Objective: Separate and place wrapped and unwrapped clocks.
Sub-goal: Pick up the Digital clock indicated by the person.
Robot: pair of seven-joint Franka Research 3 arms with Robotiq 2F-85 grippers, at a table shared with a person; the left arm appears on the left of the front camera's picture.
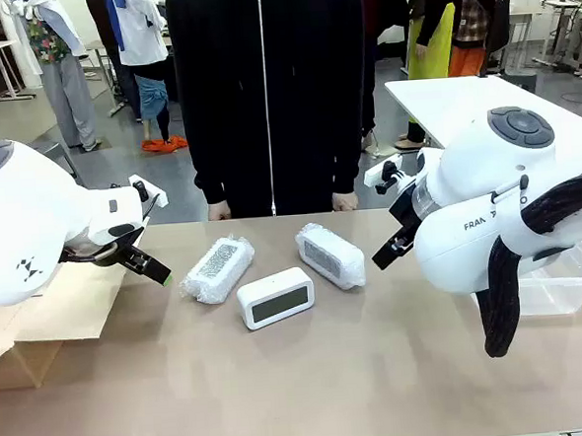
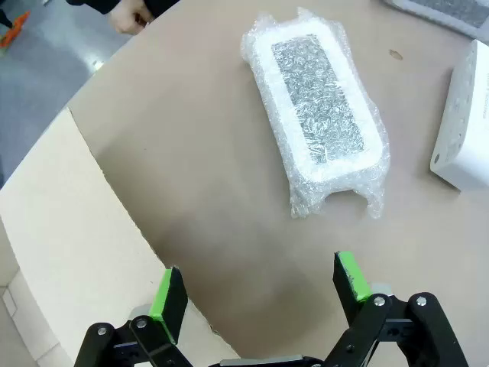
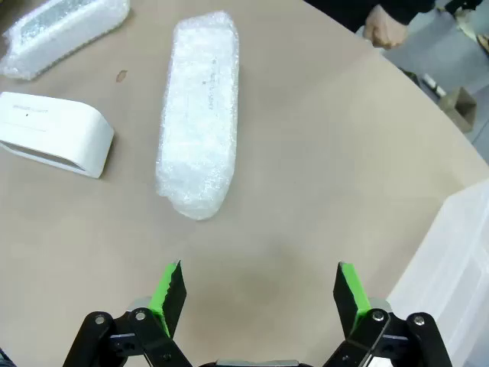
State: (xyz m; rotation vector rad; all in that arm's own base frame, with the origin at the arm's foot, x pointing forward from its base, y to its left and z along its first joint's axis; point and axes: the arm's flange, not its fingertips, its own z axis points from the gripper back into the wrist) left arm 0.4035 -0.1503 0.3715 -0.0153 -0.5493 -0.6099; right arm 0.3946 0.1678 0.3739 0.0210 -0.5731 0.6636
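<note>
Where the front view looks across the matte tan tabletop [image 1: 301, 385], three rounded-rectangle clocks lie near its middle. The left wrapped clock [image 1: 217, 269] and the right wrapped clock [image 1: 330, 256] are sheathed in crinkly clear bubble wrap. The bare clock [image 1: 276, 297] between them is smooth white with a dark grey screen. The left tool [image 1: 154, 269] hovers low beside a cardboard box [image 1: 50, 322], angled toward the clocks. The right tool [image 1: 392, 247] hangs tilted near a clear plastic bin [image 1: 562, 280].

In the left wrist view, the left tool [image 2: 261, 290] stands wide open and empty, short of the left wrapped clock [image 2: 317, 107].

In the right wrist view, the right tool [image 3: 261, 290] also gapes empty, short of the right wrapped clock [image 3: 200, 115].
</note>
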